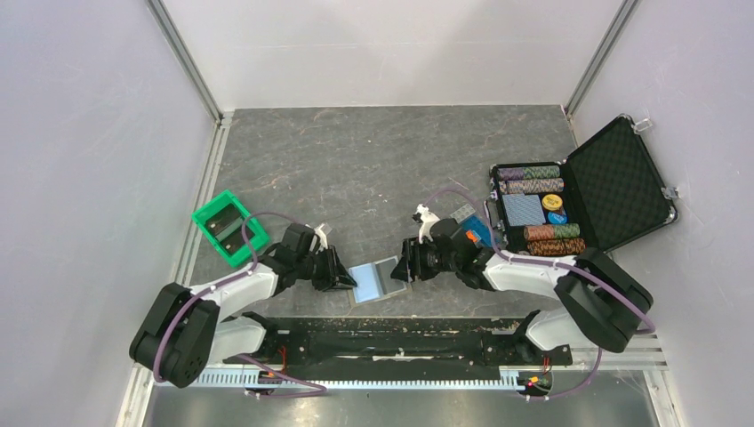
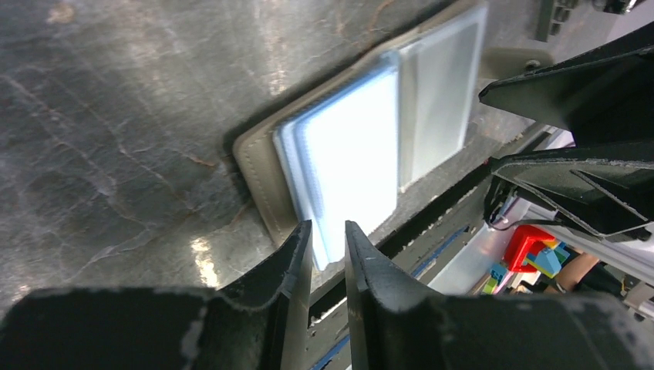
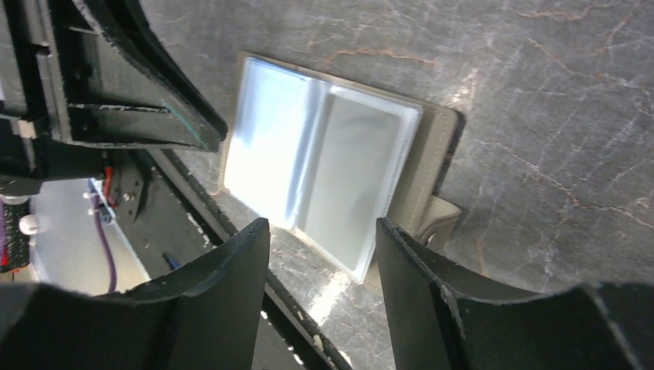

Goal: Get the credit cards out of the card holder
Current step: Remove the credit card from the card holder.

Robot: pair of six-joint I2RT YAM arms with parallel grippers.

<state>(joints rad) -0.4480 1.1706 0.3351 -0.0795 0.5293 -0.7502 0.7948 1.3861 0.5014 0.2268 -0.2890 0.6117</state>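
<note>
Item: card holder (image 1: 378,281), taupe cover, laid open and flat close to the middle of the near edge of the tabletop (image 1: 373,160), pale-blue plastic sleeves turned upward. Position: directly between the two grippers. Left gripper (image 2: 328,229): fingers drawn almost together, with the near corner of the bright sleeve leaves seen in the slit between them and judged to be nipped there; those leaves appear raised slightly off the cover. Right gripper (image 3: 322,227): fingers spread well apart, nothing held, poised low over the greyer sleeve on the holder's right half. Credit cards: none can be made out with certainty; the sleeves are washed by glare, and whether the greyer pocket contains a card cannot be told. Green bin (image 1: 206,222): placed near the left edge, with dark flat pieces (image 1: 228,224) inside, too small to be identified. Poker-chip case (image 1: 622,178): stood open against the right edge, well apart from the work. Step in hand, as judged: the holder is being steadied and its leaves parted so that a pocket can be reached. Next move, as judged: the open fingers would have to be closed on the greyer sleeve leaf, while the holder is kept pinned against sliding.
</note>
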